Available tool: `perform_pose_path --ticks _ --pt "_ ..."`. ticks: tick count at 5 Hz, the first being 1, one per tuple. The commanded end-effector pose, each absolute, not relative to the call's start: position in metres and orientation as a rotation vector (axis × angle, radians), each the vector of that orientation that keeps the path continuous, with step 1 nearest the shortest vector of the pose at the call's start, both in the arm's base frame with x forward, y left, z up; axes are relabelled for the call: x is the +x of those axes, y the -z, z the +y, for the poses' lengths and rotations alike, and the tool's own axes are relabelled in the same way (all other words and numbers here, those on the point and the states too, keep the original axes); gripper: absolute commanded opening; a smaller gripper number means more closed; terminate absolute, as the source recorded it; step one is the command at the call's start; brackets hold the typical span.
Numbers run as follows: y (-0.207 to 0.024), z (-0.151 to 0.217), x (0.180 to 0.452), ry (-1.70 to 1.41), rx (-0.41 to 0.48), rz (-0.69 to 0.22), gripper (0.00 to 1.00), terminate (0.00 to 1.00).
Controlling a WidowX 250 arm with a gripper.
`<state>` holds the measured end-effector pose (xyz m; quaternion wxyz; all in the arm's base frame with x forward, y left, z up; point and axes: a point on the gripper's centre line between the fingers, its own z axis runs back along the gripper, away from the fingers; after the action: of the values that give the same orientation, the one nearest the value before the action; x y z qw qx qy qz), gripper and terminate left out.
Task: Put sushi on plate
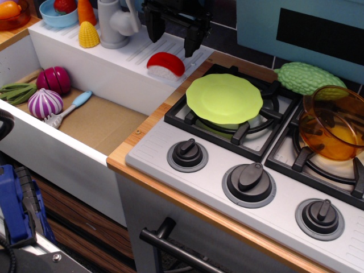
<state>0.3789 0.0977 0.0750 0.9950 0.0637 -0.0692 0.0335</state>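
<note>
The sushi [165,65], a red domed top over white rice, lies on the white ridged drainboard behind the sink. The lime-green plate [224,98] sits on the left burner of the toy stove, to the right of the sushi. My black gripper [173,34] hangs just above and behind the sushi, its two fingers spread apart and holding nothing.
A transparent orange bowl [333,124] sits on the right burner, a bumpy green vegetable [307,77] behind it. The sink [96,122] holds two purple onion halves [50,91], green beans and a spatula. A grey faucet [114,23], corn and carrot stand at the back.
</note>
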Motion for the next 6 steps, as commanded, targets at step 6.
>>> perform_pose_path --ticks 6 --pt "-0.084 0.111 0.399 0.725 0.251 -0.233 1.00 0.00"
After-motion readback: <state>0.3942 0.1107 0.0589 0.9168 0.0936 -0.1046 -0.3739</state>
